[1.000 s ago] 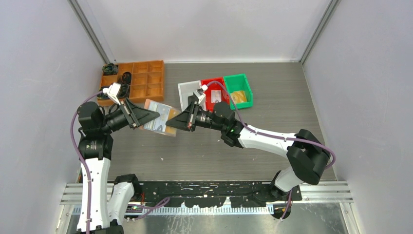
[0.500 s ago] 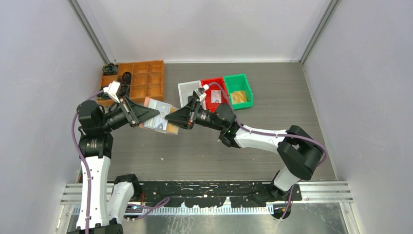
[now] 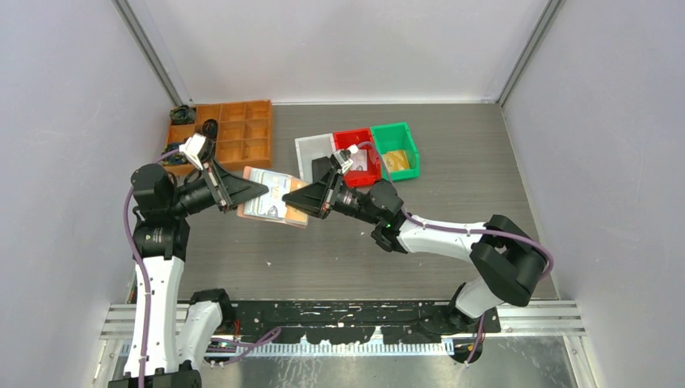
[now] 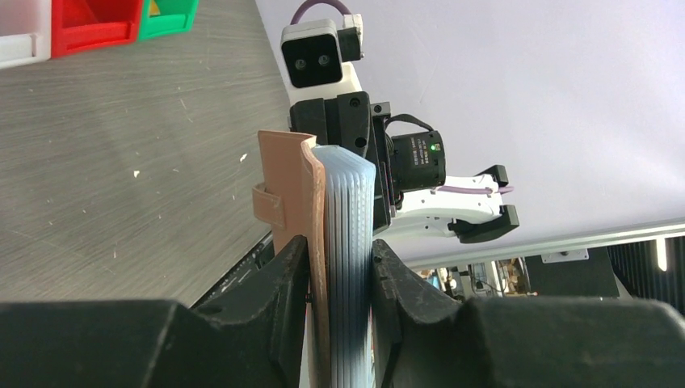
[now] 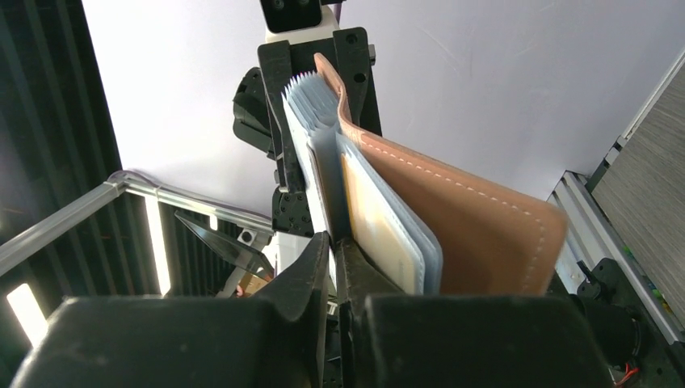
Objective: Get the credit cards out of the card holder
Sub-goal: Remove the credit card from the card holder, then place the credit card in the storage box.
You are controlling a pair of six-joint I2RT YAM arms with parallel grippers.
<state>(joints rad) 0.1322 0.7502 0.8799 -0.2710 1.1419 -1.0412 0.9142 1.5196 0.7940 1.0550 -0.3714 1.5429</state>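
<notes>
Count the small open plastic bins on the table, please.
3: white plastic bin, red plastic bin, green plastic bin, side by side, far centre; none seems hidden.

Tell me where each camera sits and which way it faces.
Top external: above and behind the bases, looking down on the table; both arms show.
Left wrist: looks along the left end effector at the card holder and right arm; own fingers show.
Right wrist: looks along the right end effector, facing the left arm; own fingers show.
Shared: both wrist views show the card holder, from opposite ends.
</notes>
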